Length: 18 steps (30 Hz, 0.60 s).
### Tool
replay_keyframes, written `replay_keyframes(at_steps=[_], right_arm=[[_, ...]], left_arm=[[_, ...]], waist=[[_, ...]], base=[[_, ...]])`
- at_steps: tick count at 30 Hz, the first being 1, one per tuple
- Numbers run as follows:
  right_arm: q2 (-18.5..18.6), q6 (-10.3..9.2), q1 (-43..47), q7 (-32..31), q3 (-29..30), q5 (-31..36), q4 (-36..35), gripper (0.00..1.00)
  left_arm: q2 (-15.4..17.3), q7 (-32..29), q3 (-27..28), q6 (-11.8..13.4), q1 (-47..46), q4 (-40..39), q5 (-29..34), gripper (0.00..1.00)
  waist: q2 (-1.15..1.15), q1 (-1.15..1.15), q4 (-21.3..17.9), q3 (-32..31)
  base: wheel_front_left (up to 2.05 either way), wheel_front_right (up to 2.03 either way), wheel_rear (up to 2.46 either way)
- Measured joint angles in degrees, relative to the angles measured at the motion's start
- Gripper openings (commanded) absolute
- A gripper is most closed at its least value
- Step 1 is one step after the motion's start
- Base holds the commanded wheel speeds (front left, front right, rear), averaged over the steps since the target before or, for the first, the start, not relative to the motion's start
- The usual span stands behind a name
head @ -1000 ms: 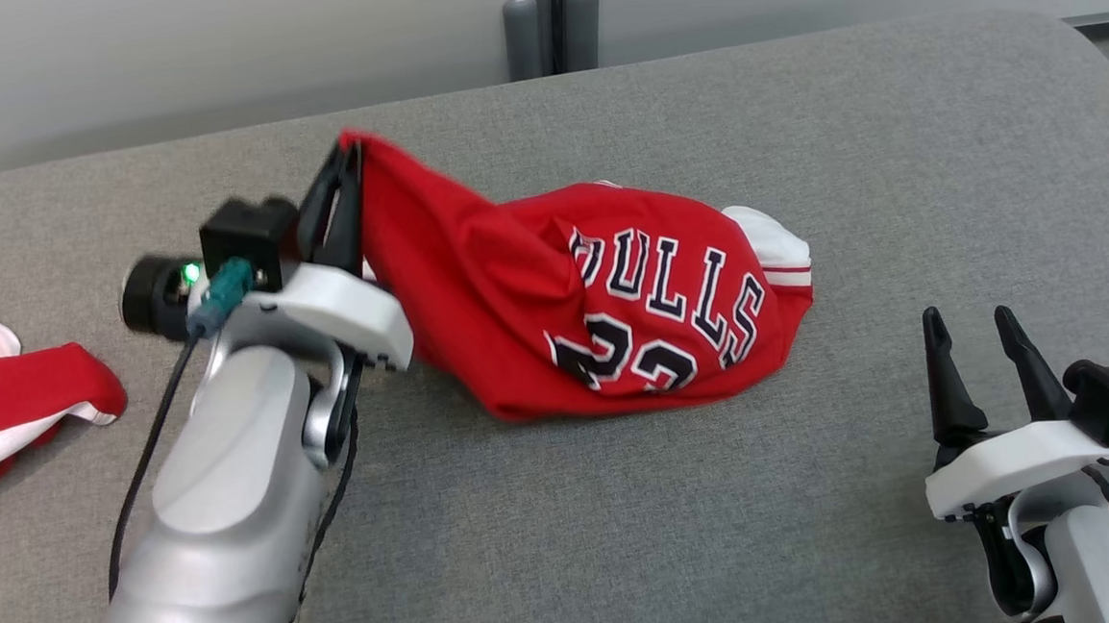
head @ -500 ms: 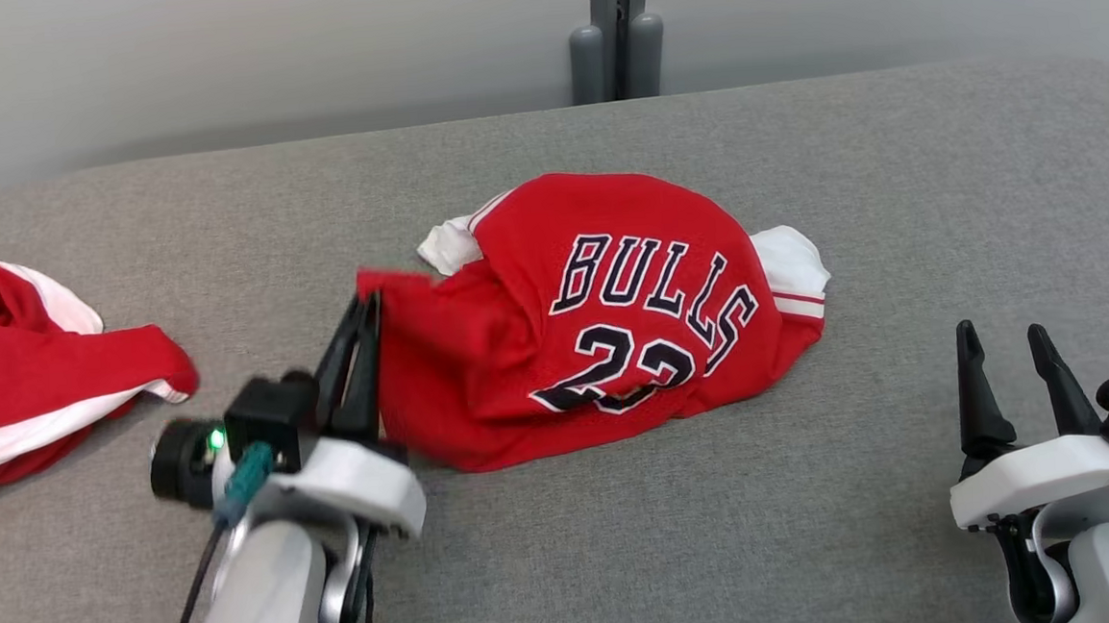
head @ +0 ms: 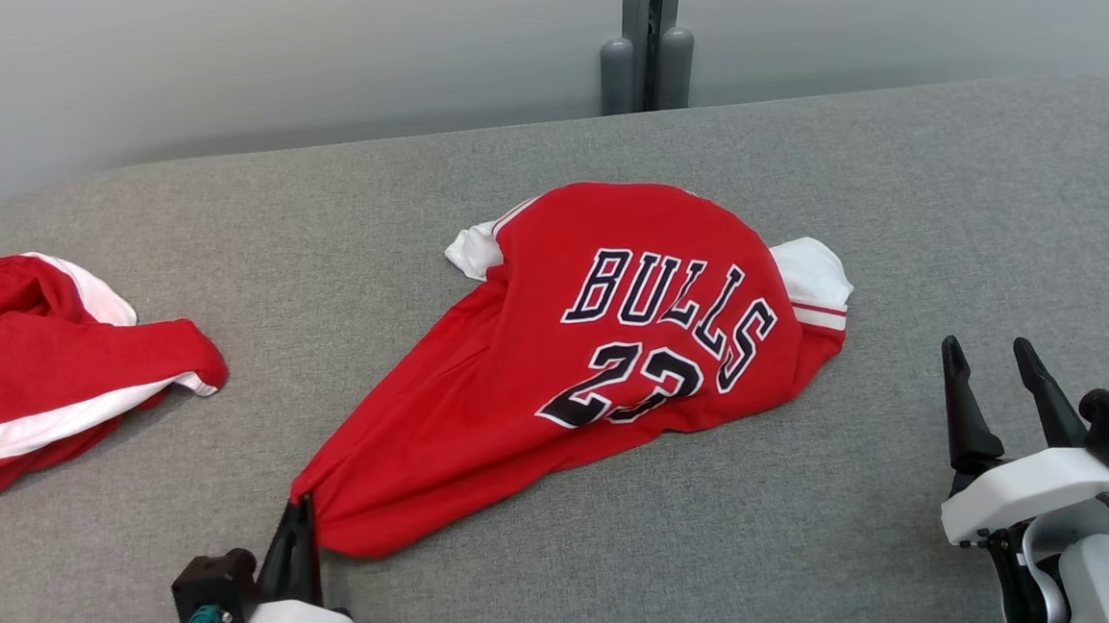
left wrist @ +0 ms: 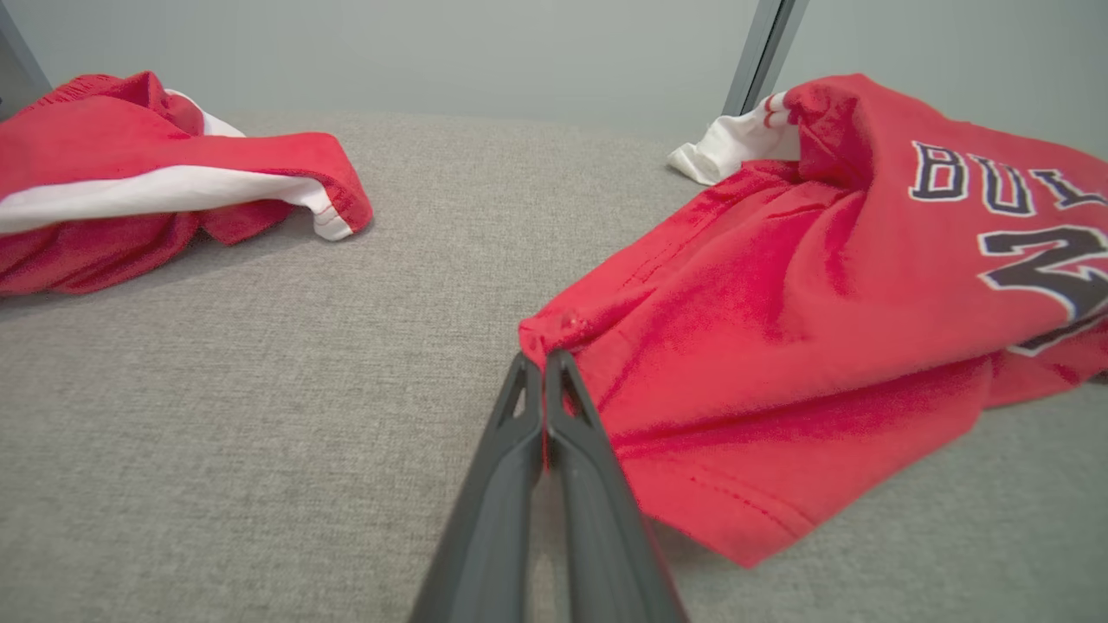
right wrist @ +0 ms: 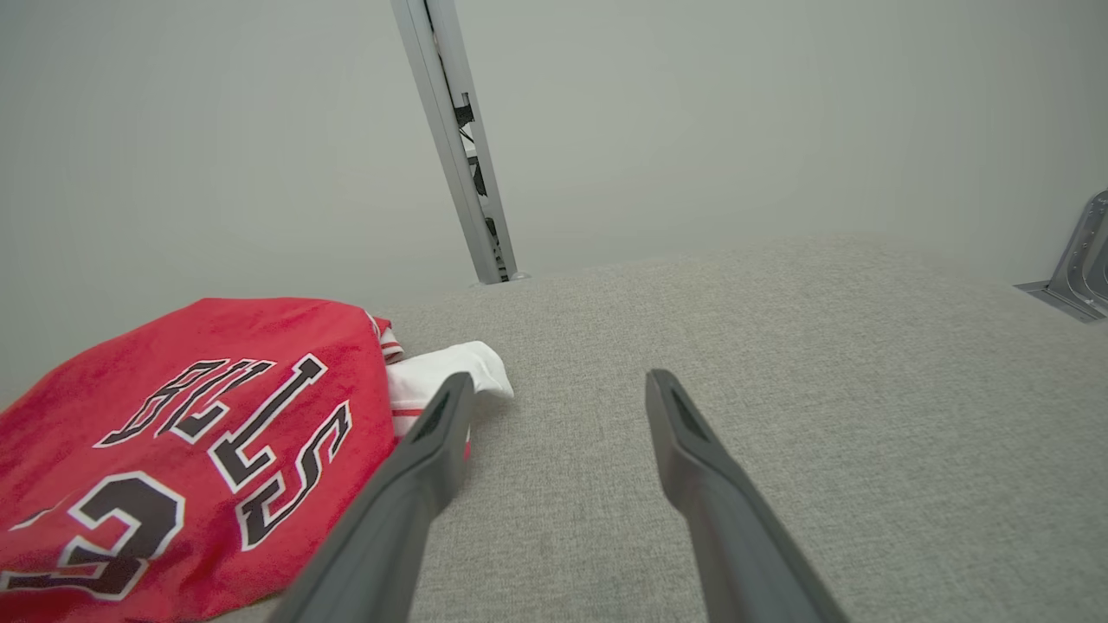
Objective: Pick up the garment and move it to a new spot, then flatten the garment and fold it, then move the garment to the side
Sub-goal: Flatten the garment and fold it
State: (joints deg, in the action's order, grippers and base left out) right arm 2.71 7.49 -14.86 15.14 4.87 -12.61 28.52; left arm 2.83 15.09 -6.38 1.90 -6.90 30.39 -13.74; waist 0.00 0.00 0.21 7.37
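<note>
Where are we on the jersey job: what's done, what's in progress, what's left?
Done: the jersey is grasped and lies mid grey surface. In hand: the left gripper is shut on one corner, with the cloth stretched toward the robot; the right gripper is open, idle. Left: the jersey is bunched, so flattening, folding and moving aside remain.

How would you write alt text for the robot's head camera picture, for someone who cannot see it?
A red Bulls jersey lies crumpled on a grey cushion, one corner pinched in the shut left end effector at lower left. The right end effector stands open at lower right; another red-and-white garment lies far left.
</note>
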Motion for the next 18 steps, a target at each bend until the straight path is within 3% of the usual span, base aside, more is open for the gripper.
replay_keyframes(at_steps=[3,4,5,6,7,18], right_arm=[[0.0,0.00,0.3,0.0,-0.2,0.2,0.1,1.00],[0.0,0.00,0.3,0.0,-0.2,0.2,0.1,1.00],[0.0,0.00,0.3,0.0,-0.2,0.4,0.1,1.00],[0.0,0.00,0.3,0.0,-0.3,0.5,0.1,1.00],[0.0,0.00,0.3,0.0,-0.4,0.6,0.1,1.00],[0.1,0.00,-1.7,0.0,-5.3,0.7,-0.3,1.00]], left_arm=[[0.0,0.0,2.8,0.7,0.4,-0.1,0.0,0.00],[0.0,0.0,3.4,0.7,0.5,-0.1,0.1,0.04],[0.0,0.0,3.8,0.7,0.5,0.0,0.2,0.40],[0.0,0.0,4.1,0.7,0.5,0.0,0.5,0.83],[-0.1,0.0,4.5,0.7,0.5,0.0,0.7,1.00],[0.0,0.0,2.1,1.7,0.5,-5.5,0.5,1.00]], waist=[[0.00,0.00,-0.1,-0.2],[0.00,0.00,-0.1,-0.2],[0.00,0.00,-0.1,-0.1],[0.00,0.00,-0.1,-0.1],[0.00,0.00,-0.1,-0.1],[0.00,0.00,1.7,0.8]], base=[[0.00,0.00,0.00],[0.00,0.00,0.00],[0.00,0.00,0.00],[0.00,0.00,0.00],[0.00,0.00,0.00],[0.00,0.00,0.00]])
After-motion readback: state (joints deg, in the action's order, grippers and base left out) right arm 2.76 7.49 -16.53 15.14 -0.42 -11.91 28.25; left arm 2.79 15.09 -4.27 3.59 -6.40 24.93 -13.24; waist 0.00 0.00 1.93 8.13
